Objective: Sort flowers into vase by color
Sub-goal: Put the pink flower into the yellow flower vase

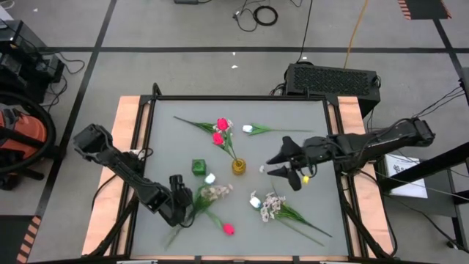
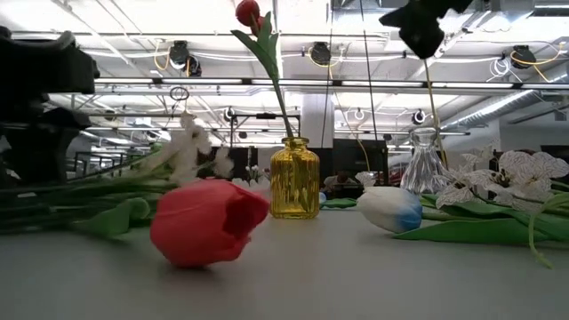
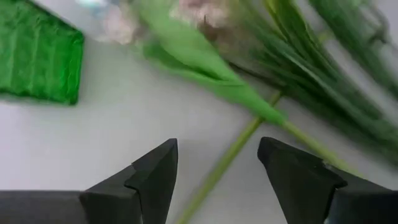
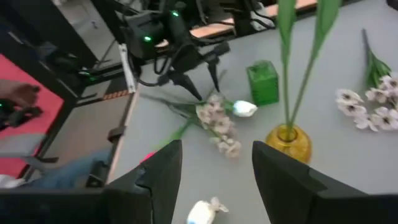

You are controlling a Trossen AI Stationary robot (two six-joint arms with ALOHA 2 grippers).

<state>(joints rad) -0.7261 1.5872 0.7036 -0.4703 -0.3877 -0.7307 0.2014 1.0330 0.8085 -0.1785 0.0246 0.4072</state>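
A yellow vase point(image 1: 239, 166) near the table's middle holds two pink-red tulips point(image 1: 220, 130) upright by their stems. A small green vase point(image 1: 198, 167) stands to its left. Near the front left lie a spray of pale blossoms point(image 1: 216, 192), a white tulip point(image 1: 210, 178) and a pink-red tulip point(image 1: 229, 229). My left gripper point(image 1: 187, 199) is open and points down over their stems. Its fingers stand on either side of a thin green stem point(image 3: 219, 171) without touching it. My right gripper point(image 1: 272, 166) hangs open in the air right of the yellow vase, with nothing between its fingers point(image 4: 155, 180).
Another white tulip point(image 1: 248, 129) lies at the far middle. A white tulip point(image 1: 255, 200) and a second blossom spray point(image 1: 272, 209) lie at the front right. A clear glass vase point(image 2: 425, 164) stands right of the yellow one. Wooden rails point(image 1: 128, 125) edge the table.
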